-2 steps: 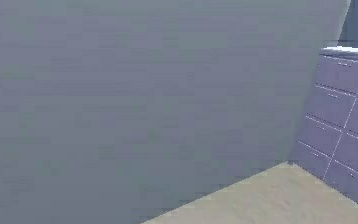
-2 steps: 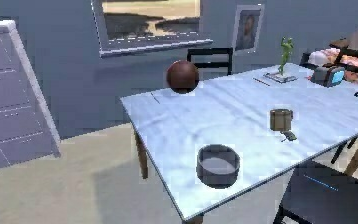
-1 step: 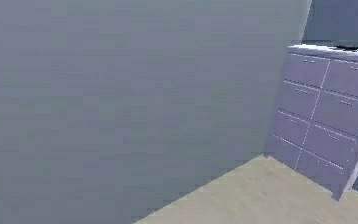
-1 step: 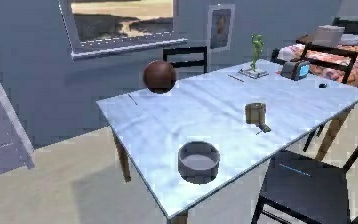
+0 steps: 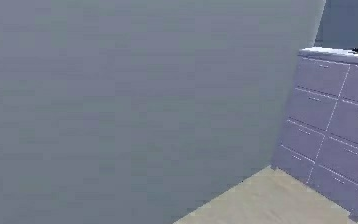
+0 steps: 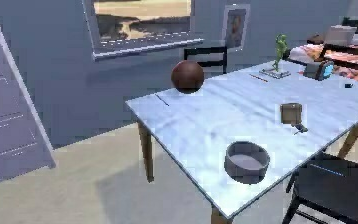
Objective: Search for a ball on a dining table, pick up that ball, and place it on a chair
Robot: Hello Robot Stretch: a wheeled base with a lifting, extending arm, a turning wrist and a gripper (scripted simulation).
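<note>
One drawer unit point(image 5: 332, 130). One marble tabletop point(image 6: 217, 125). Three chairs: dark chair point(image 6: 209, 55) behind it, second chair point(image 6: 332, 190) at the near corner, third chair at the far right. One brown ball point(image 6: 188, 76) on the tabletop's far left corner; round, so no long axis or pointing. One grey bowl point(image 6: 247, 161), one cup point(image 6: 291, 113). Pincer state: cannot tell.

home dining room: table point(image 6: 227, 118), chair point(image 6: 213, 52)

Ball point(image 6: 188, 76): reddish brown. Dining table point(image 6: 212, 120): white marbled top, brown legs. Bowl point(image 6: 247, 161): grey. Chair point(image 6: 337, 190): black. Drawer unit point(image 5: 332, 125): lavender. Wall point(image 5: 137, 100): grey-blue.
</note>
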